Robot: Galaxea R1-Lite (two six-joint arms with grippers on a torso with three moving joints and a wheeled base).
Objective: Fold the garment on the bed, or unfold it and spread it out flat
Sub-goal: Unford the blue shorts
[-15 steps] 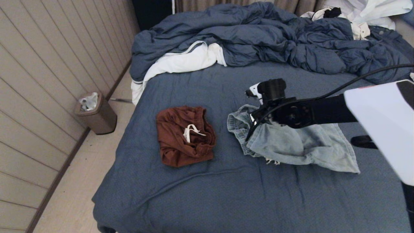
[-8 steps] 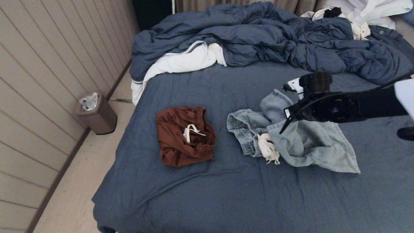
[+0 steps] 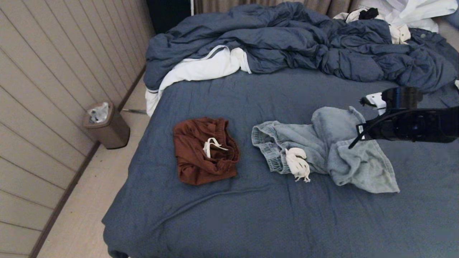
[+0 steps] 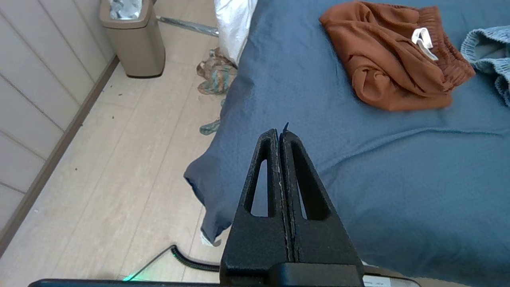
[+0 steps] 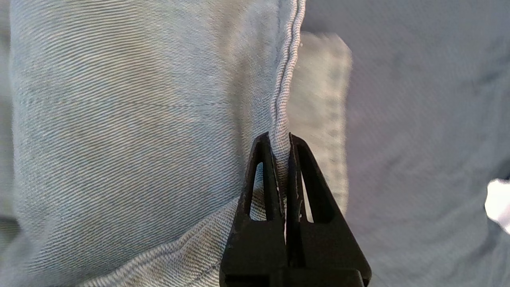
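The right gripper (image 5: 280, 137) is pinched tight on a seam of the blue shorts (image 3: 322, 150). It holds that bit of cloth up, so part of the shorts stands in a hump. The rest lies flat on the bed (image 3: 233, 215).

The blue shorts lie just beside the brown shorts (image 3: 204, 150), on the side away from the bin (image 3: 105, 125). The two pairs don't touch. A white string (image 3: 297, 163) sticks out of the blue shorts near the waist, on the side facing the brown shorts. The brown shorts sit in a bunched square w/ a white string on top.

The left gripper (image 4: 280, 135) hangs near the bed corner, on the bin side of the brown shorts. Its fingers are pressed together w/ nothing in them. It looks parked.

What could go wrong, I think:
- The grip is only on a thin seam. A fast pull could make the cloth slip out, & the shorts would flop back in a heap.
- Nothing holds the waist end down. So a pull could drag the whole pair along the sheet & not open it.
- The lifted part could fall over the rest & make a new fold.
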